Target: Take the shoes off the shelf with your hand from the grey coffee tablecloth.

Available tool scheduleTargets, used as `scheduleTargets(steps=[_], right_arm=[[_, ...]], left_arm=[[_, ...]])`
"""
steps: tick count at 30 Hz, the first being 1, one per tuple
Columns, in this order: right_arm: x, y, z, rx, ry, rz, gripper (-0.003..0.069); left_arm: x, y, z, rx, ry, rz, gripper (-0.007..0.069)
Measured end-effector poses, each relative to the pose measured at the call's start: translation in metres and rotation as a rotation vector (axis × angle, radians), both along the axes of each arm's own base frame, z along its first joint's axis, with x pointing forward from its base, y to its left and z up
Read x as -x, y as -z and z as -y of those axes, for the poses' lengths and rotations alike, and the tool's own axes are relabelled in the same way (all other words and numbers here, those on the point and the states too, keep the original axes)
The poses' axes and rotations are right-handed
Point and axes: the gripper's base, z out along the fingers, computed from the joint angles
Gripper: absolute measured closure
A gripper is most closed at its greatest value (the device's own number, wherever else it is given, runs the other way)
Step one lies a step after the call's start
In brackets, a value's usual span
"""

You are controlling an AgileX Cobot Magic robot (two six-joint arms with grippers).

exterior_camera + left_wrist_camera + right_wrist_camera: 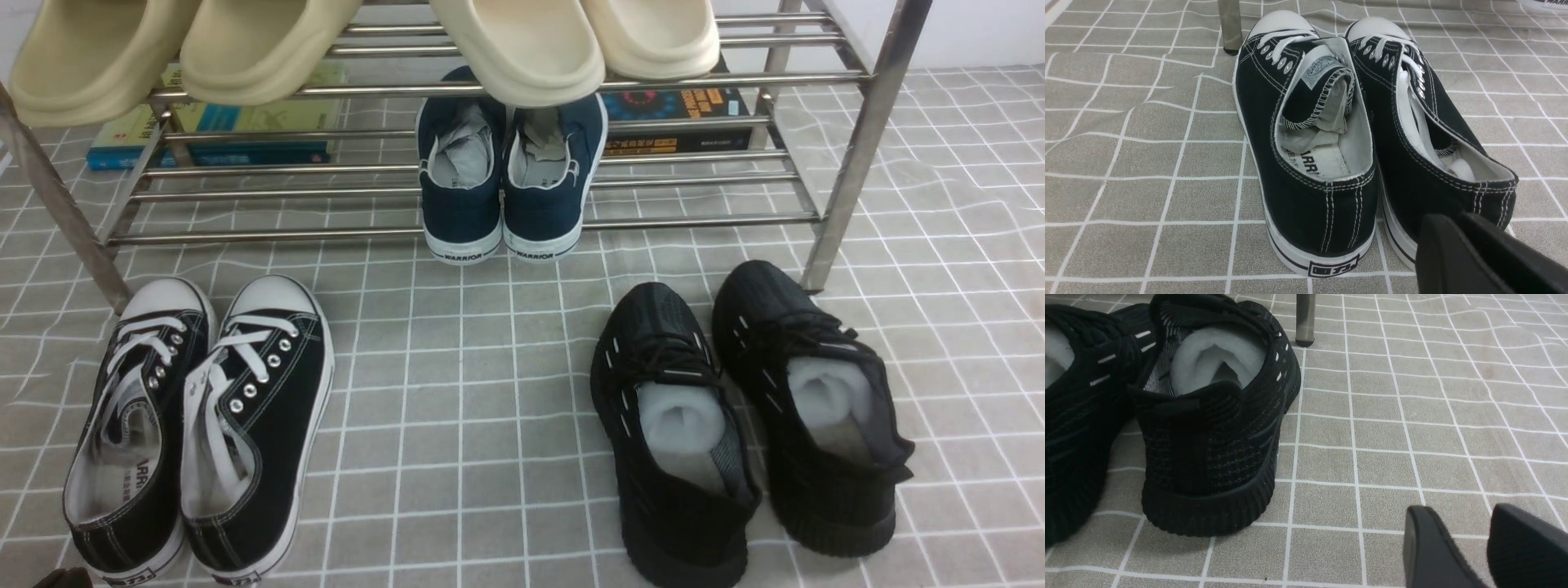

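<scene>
The shoes (pixel 196 425), black canvas sneakers with white laces and toe caps, stand side by side on the grey grid tablecloth (pixel 457 408), in front of the left leg of the silver shelf (pixel 735 80), toes toward it. In the left wrist view the shoes (pixel 1314 212) show heel-first. My left gripper (pixel 1453 218) is low, just behind one shoe's heel, jaws closed together and holding nothing. My right gripper (pixel 1457 512) is open and empty over bare cloth, beside the black knit sneakers (pixel 1208 457).
Navy WARRIOR slip-ons (pixel 510 188) sit on the shelf's lower tier and beige slippers (pixel 269 41) on the upper one. Black knit sneakers (pixel 743 416) stand on the cloth at right. Books (pixel 212 139) lie behind the rack. A shelf leg (pixel 1229 24) stands by the canvas shoes' toes.
</scene>
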Motion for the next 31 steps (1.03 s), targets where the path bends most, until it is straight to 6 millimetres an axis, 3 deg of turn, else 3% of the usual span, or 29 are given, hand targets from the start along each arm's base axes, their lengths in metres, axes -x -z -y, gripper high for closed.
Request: scheduleTargets(steps=[31], right_arm=[[0.0,0.0,0.0,0.0,0.0,0.0,0.042]], left_arm=[[0.0,0.0001,0.0,0.0,0.0,-0.001,0.0528]])
